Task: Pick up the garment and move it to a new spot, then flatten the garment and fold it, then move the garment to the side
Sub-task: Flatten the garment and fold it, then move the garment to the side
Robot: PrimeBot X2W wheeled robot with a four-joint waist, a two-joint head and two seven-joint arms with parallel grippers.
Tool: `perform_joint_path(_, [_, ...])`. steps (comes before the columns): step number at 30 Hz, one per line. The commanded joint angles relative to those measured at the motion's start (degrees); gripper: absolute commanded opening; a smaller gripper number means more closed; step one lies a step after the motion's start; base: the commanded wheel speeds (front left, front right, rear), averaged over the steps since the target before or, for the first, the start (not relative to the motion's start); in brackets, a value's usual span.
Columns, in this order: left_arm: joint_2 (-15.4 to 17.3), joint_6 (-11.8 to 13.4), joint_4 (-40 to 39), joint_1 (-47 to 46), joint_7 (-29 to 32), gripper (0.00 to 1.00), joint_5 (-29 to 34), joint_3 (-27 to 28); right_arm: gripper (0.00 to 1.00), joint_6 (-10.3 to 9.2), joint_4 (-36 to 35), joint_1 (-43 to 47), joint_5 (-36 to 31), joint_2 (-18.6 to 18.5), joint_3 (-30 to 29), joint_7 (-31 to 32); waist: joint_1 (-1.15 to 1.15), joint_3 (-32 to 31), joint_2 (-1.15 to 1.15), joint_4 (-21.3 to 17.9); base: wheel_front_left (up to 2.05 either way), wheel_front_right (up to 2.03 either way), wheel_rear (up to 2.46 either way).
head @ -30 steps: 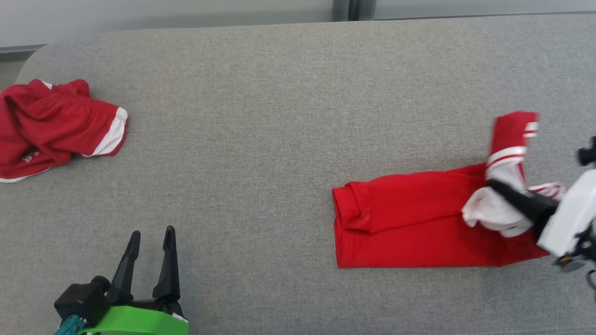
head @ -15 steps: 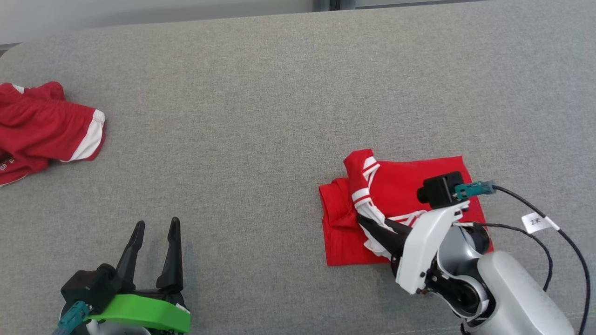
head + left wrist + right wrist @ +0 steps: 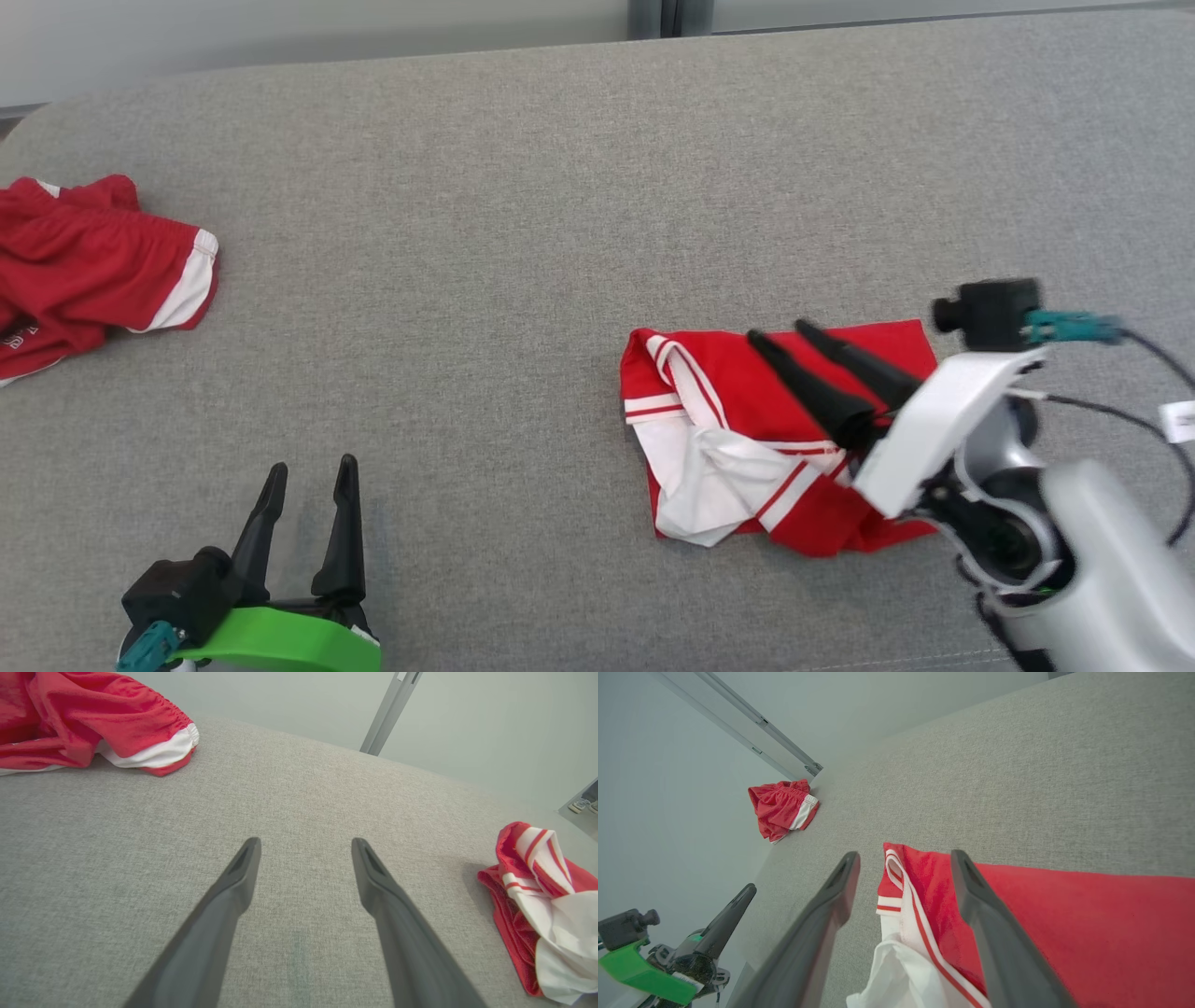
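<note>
The red garment (image 3: 719, 373) lies folded on the grey fabric surface, right of centre. A white, red-striped part is laid loosely over its left and front portion. My right gripper (image 3: 778, 329) hangs just above the garment's red top layer, open and holding nothing, with its fingers pointing toward the left. In the right wrist view the garment (image 3: 1064, 933) spreads beneath my right gripper (image 3: 904, 856). My left gripper (image 3: 312, 464) stands open over bare surface at the lower left, far from the garment (image 3: 542, 896), which lies off to the right of my left gripper (image 3: 305, 841).
A second red garment with white trim (image 3: 93, 261) lies crumpled at the far left edge, also seen as the crumpled garment (image 3: 93, 723) and the crumpled garment (image 3: 782, 807). The grey surface (image 3: 513, 233) ends at a pale wall behind. A cable (image 3: 1120, 411) trails from the right wrist.
My right gripper has opened and let go of the white striped part, which now rests on the garment's left side. The gripper has drawn back up and to the right. The left arm has stayed put.
</note>
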Motion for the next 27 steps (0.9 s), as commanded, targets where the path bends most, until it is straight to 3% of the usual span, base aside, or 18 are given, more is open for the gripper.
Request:
perform_joint_path(1, [0.49, 0.31, -0.53, 0.57, -0.1, 1.0, -0.4, 0.17, 1.0, 0.03, -3.01, 1.64, 1.21, -2.17, -3.28, 1.04, 0.0, 0.02, 0.0, -0.26, 0.0, 0.0, 0.0])
perform_joint_path(6, [0.28, 0.67, -1.39, 0.81, -0.16, 1.0, -0.52, 0.19, 1.0, 0.03, -7.95, 4.97, 0.41, -7.48, -12.33, 5.79, 0.0, 0.78, 0.0, -0.7, 0.0, 0.0, 0.0])
perform_joint_path(11, [-0.37, 0.23, -2.07, -0.72, -0.17, 1.0, -0.19, -0.77, 1.0, 0.03, -4.65, 8.78, -4.41, -14.02, -18.17, 11.41, 0.0, 3.07, 0.0, -0.46, 0.0, 0.0, 0.0])
perform_joint_path(14, [-0.54, -0.17, -1.8, -1.58, -0.27, 1.0, -0.1, -1.1, 1.0, 0.03, -1.64, 8.3, -5.31, -15.1, -17.56, 12.23, 0.0, 4.23, 0.0, -0.05, 0.0, 0.0, 0.0])
perform_joint_path(26, [-1.15, -0.8, -0.18, -3.36, -0.68, 1.0, 0.09, -1.7, 1.0, 0.03, 9.91, 0.95, -1.08, -13.66, -9.23, 14.26, 0.0, 5.0, 0.0, 2.84, 0.0, 0.0, 0.0])
perform_joint_path(27, [-1.17, -0.81, -0.14, -3.32, -0.72, 1.0, 0.11, -1.69, 0.8, 0.03, 10.1, 0.54, -0.15, -13.45, -8.32, 14.09, 0.0, 5.06, 0.0, 2.9, 0.0, 0.0, 0.0])
